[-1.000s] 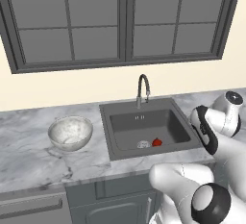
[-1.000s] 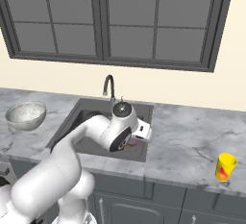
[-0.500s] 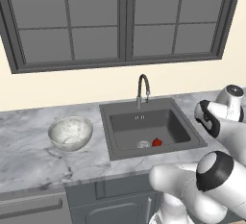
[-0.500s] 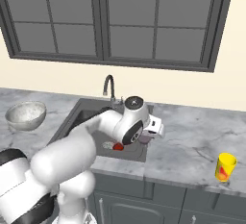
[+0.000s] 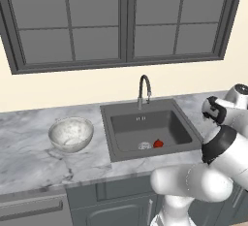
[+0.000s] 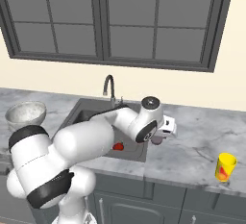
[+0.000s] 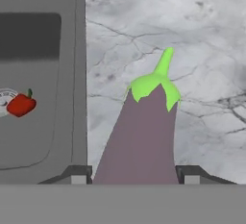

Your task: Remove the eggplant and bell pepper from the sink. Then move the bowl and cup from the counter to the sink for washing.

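My gripper (image 7: pixel 133 176) is shut on the purple eggplant (image 7: pixel 141 136), whose green stem points away from the hand. It hangs above the marble counter (image 7: pixel 192 35), just right of the sink (image 7: pixel 80 74). In the right base view the gripper (image 6: pixel 163 132) holds the eggplant (image 6: pixel 157 141) past the sink's right rim. The red bell pepper (image 5: pixel 158 143) lies on the sink (image 5: pixel 107 130) floor beside the whitish drain (image 5: pixel 144 146). On the counter left of the sink stands the marbled bowl (image 5: pixel 71 134). The yellow cup (image 6: pixel 225 167) stands far right near the front edge.
A gooseneck faucet (image 5: pixel 144 89) rises behind the basin. Windows run along the back wall. Dark cabinets sit below the counter. Open marble lies between the sink and the cup.
The arm has swung right with the eggplant, from over the basin to over the counter beside the sink. Pepper, bowl and cup have not moved.
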